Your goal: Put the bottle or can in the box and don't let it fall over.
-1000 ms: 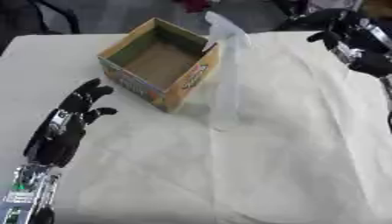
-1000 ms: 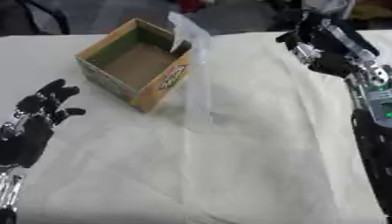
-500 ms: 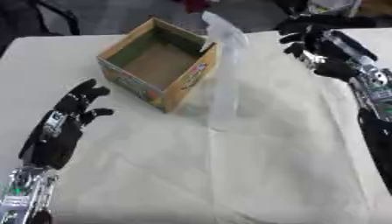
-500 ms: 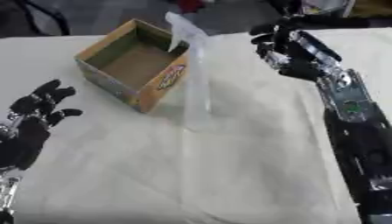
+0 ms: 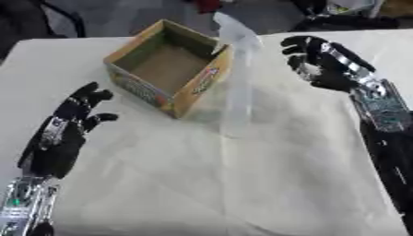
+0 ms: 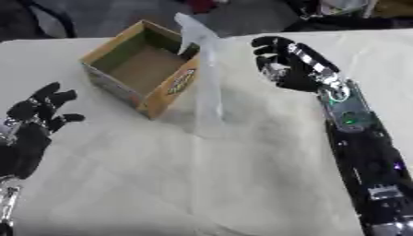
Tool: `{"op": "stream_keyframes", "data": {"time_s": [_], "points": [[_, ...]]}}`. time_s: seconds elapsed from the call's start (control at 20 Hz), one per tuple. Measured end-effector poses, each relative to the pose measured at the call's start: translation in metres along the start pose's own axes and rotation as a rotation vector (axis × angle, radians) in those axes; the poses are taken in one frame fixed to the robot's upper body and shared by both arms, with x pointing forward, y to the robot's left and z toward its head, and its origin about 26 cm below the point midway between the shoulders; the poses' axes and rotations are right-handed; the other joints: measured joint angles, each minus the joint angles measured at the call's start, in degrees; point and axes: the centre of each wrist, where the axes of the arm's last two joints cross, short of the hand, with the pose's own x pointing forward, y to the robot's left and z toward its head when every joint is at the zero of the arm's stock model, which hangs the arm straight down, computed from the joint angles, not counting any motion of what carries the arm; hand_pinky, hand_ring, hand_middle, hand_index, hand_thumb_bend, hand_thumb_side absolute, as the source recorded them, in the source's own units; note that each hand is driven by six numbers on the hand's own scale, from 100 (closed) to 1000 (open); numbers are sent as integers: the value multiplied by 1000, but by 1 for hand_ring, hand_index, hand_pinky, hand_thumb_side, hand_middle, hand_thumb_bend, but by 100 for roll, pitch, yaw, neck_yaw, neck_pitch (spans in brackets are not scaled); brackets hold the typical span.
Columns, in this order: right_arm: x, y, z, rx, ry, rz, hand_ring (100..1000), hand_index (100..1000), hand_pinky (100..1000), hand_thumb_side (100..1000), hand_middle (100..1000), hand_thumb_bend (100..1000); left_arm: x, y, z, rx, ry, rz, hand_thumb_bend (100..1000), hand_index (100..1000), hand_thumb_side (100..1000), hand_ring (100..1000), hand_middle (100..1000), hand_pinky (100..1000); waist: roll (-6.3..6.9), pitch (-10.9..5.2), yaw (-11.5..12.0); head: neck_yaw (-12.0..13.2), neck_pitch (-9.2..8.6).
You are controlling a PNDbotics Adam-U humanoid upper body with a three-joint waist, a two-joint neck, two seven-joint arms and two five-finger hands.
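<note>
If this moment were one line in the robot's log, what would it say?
right hand: open, beside bottle | bottle: upright on table, outside box | box: empty | left hand: open, idle

I see a tall clear bottle (image 5: pixel 238 87), upright on the white cloth, white cap up, just beside the box's right wall, an open cardboard box (image 5: pixel 169 69), yellow-green sides, nothing inside, set askew at the table's far left.

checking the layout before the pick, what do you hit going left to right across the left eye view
left hand, open near the lower left → open cardboard box → clear bottle standing upright just right of the box → right hand, open beside the bottle, not touching it
</note>
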Motion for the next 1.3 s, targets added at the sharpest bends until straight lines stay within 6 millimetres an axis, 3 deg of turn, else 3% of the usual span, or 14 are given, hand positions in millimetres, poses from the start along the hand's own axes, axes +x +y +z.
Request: {"op": "stream_keyframes", "data": {"time_s": [0.6, 0.9, 1.3], "points": [[-1, 5, -5, -2, 14, 4, 883, 900, 791, 493, 876, 100, 0, 6, 2, 83, -2, -30, 114, 894, 849, 927, 671, 734, 36, 0, 90, -69, 0], [1, 6, -8, 0, 10, -3, 883, 901, 790, 495, 874, 100, -12, 17, 14, 183, 65, -81, 122, 889, 896, 935, 676, 737, 38, 0, 111, -102, 0], [10, 8, -16, 14, -29, -37, 882, 901, 788, 509, 873, 100, -30, 18, 23, 184, 145, -105, 129, 891, 935, 941, 681, 739, 32, 0, 140, -129, 1]]}}
